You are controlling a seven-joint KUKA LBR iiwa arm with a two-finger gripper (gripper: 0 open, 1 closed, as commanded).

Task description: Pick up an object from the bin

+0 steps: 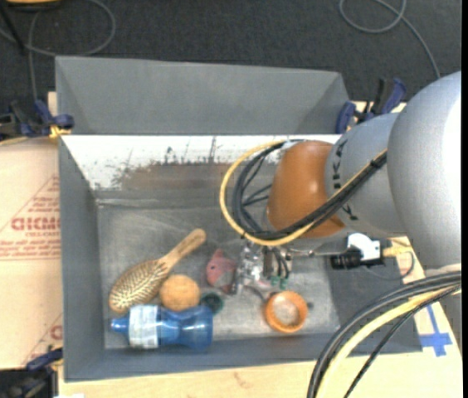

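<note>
Down in the grey metal bin (192, 98), the gripper (257, 277) sits low over the scuffed floor, just beside a pink lump (219, 268) and near an orange cup (286, 312); open or closed, I cannot tell. To the left lie a wooden hairbrush (153, 274), an orange ball (179, 293) and a blue bottle (164, 327). Dark carpet (217, 15) with loose cables (341, 8) surrounds the bin.
</note>
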